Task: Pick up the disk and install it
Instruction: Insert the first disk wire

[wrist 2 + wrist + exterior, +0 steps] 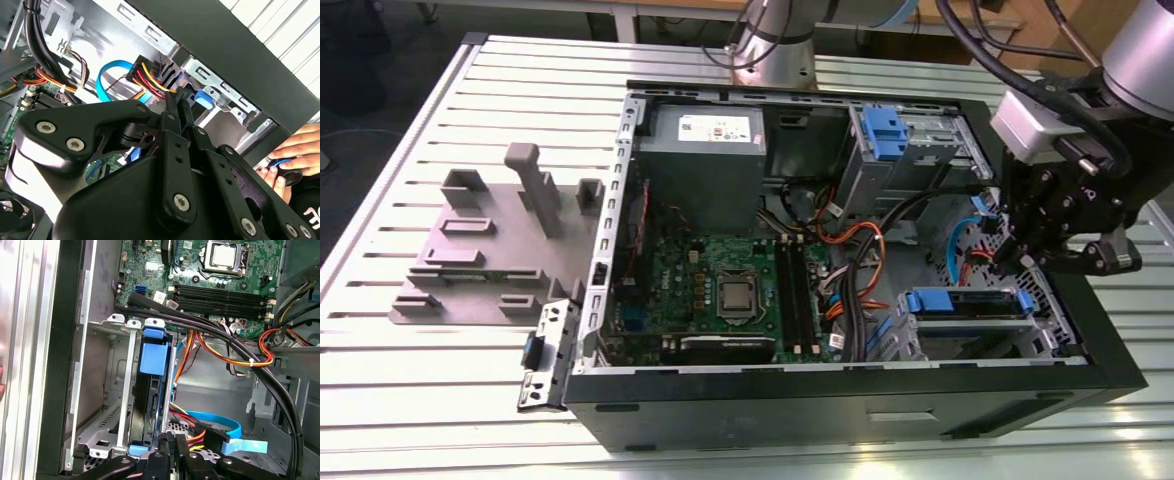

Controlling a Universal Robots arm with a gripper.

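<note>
Hanging over the computer case (854, 395) at the exterior view's right, the gripper (1047, 235) was seen with its fingers (174, 131) drawn together into a narrow line, something thin apparently being held between them. The disk (150, 405) was found seated on edge in the metal bay (122, 390) near the case wall, its blue carrier (152, 357) showing at the end. It was judged that trouble could come from the cables (225, 352): the orange and red leads and the flat blue ribbon (220, 422) lay just beside the fingertips and could be snagged or unplugged by any sideways travel. A hand (295, 150) rested at the case edge, near enough to be struck.
</note>
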